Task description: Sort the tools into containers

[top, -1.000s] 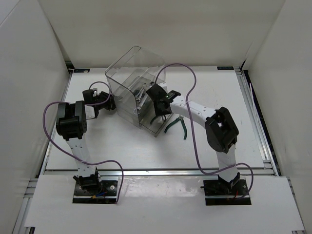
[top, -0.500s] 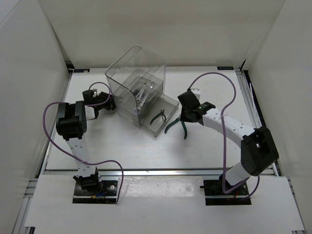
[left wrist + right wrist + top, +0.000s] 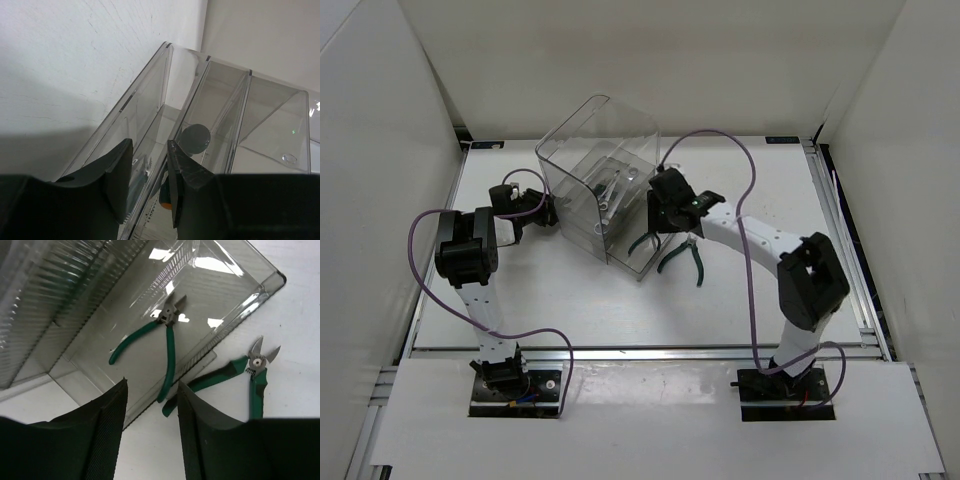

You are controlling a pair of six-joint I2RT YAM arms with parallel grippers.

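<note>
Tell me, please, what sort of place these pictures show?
Probably a robotics lab test cell: a white table boxed in by white panels, with a left arm and right arm bolted at its near edge.

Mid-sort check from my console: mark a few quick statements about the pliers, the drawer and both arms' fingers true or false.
1. One pair of pliers lies inside the drawer. True.
2. A second pair of pliers lies in that drawer too. False: it is on the table, just outside the drawer's front edge.
3. The right fingers grip a tool. False: they stand apart with nothing between them.
4. The drawer is pulled out of the cabinet. True.
5. The left fingers are far from the cabinet. False: they sit either side of one of its clear walls.
</note>
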